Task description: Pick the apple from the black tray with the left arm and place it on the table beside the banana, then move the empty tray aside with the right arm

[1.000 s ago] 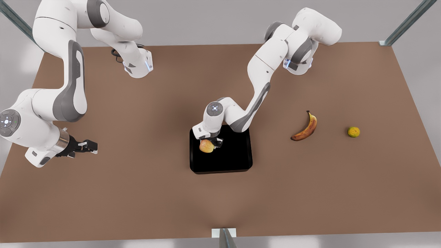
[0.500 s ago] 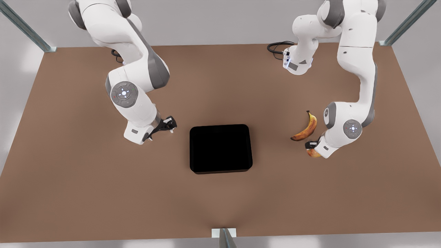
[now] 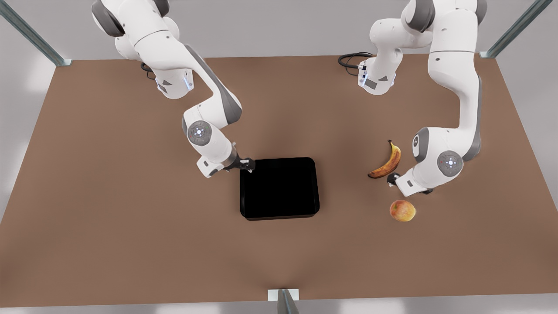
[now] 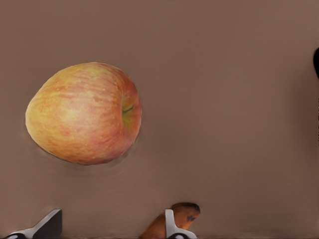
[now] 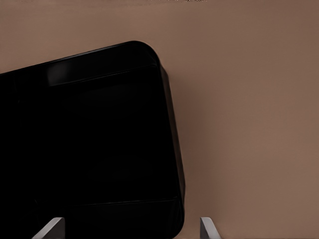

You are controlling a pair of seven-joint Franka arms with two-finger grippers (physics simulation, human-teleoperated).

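The apple (image 3: 402, 210) lies on the brown table (image 3: 130, 226) just in front of the banana (image 3: 387, 160), free of any gripper. My left gripper (image 3: 392, 179) hovers between the two, open and empty. In the left wrist view the apple (image 4: 83, 113) rests on the table beyond the spread fingertips (image 4: 172, 225), with the banana's end (image 4: 185, 213) beside one of them. The black tray (image 3: 279, 187) sits empty at the table's middle. My right gripper (image 3: 247, 165) is at its far corner on the front view's left, open, its fingertips (image 5: 208, 228) astride the tray's rim (image 5: 172, 129).
Both arm bases (image 3: 174, 85) stand at the table's far edge with cables (image 3: 351, 59) beside them. Metal frame posts (image 3: 514, 28) rise at the back corners, and a bracket (image 3: 283, 296) marks the front edge.
The left gripper let go of the apple, which now rests on the table in front of the banana. The right arm swung in from the front view's left to the tray's corner.
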